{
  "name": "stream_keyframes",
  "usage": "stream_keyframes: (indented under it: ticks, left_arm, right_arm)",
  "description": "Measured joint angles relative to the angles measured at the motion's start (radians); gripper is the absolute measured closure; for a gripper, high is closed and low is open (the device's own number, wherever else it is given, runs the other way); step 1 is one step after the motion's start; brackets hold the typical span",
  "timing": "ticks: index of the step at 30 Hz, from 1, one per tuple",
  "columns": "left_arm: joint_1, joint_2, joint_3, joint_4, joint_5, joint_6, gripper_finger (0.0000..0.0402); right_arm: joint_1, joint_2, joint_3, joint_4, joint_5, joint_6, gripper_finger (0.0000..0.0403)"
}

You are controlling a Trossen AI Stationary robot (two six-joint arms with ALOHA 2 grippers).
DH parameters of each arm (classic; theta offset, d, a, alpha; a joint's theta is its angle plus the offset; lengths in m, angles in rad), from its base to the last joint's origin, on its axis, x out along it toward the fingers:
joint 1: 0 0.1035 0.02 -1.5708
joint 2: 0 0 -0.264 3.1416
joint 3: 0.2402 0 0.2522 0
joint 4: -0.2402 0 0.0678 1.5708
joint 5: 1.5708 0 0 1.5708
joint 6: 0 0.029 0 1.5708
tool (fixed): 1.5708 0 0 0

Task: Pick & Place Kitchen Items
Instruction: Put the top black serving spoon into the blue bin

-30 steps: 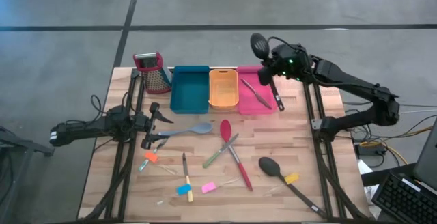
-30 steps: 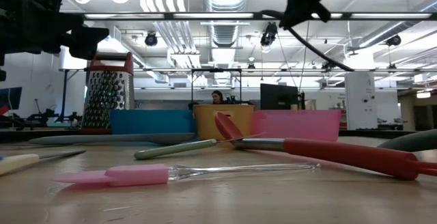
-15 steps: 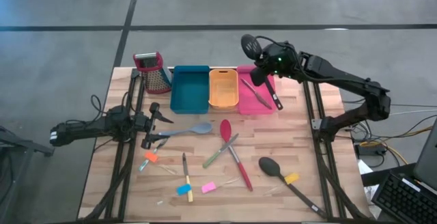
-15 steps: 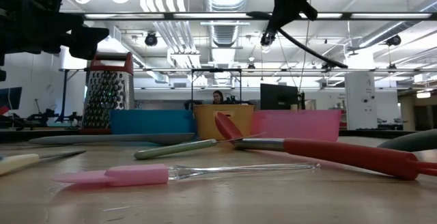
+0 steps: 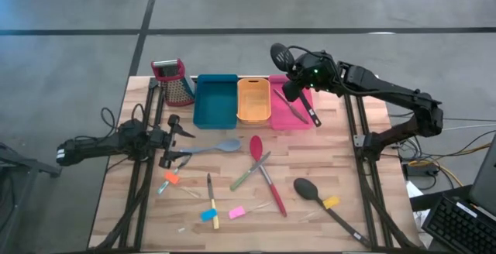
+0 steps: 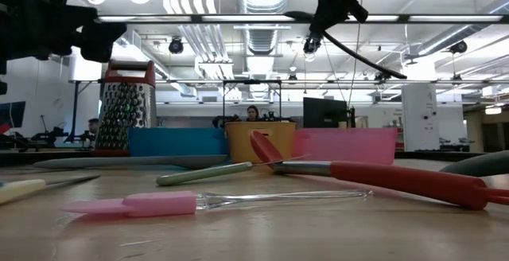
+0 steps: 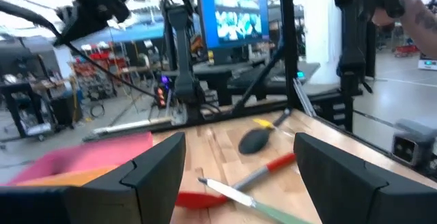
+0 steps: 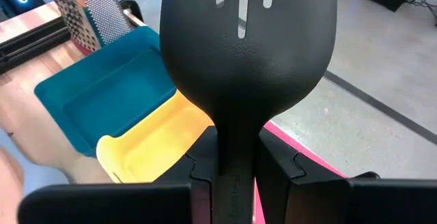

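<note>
From above, your right hand [image 5: 293, 84] is pinched tight on the black slotted spatula [image 5: 280, 55], hanging over the pink bin [image 5: 283, 113]; that bin has a knife and the spatula's dark handle lying across it. The orange bin [image 5: 253, 101] and teal bin [image 5: 215, 101] next to it look empty, and the box grater [image 5: 174, 82] sits past the teal one. Your left hand [image 5: 177, 140] is spread wide, holding nothing, with the grey-blue spoon [image 5: 217, 147] just beside it. Beyond that on the desk [image 5: 349, 176]: red spoon [image 5: 266, 173], black spoon [image 5: 322, 200], plus orange, blue and pink bits.

Low view: the spatula hangs way up above the pink bin, nothing near it.

Left wrist view: fingers [image 7: 158, 163] apart, the red spoon and black spoon ahead, clear path.

Right wrist view: the spatula fills the frame, gripped by its neck, with the orange and teal bins below.
</note>
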Motion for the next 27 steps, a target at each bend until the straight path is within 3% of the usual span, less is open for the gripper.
stream_keyframes:
  ticks: [8, 13, 19, 27]
  left_arm:
    - [0.000, 0.010, 0.000, 0.045, -0.014, -0.035, 0.0124]
    - [0.000, 0.056, 0.000, 0.154, -0.088, -0.015, 0.0124]
    - [0.000, 0.199, 0.000, 0.367, -0.132, -0.020, 0.0124]
    - [0.000, 0.478, 0.002, 0.623, -0.133, -0.055, 0.0124]
  right_arm:
    - [0.015, 0.000, -0.001, 0.031, 0.000, -0.004, 0.0351]
    - [0.052, 0.000, -0.006, 0.069, -0.001, -0.015, 0.0351]
    - [0.091, 0.000, -0.010, 0.144, -0.001, -0.046, 0.0351]
    - [0.124, 0.000, -0.010, 0.154, -0.001, -0.063, 0.0351]
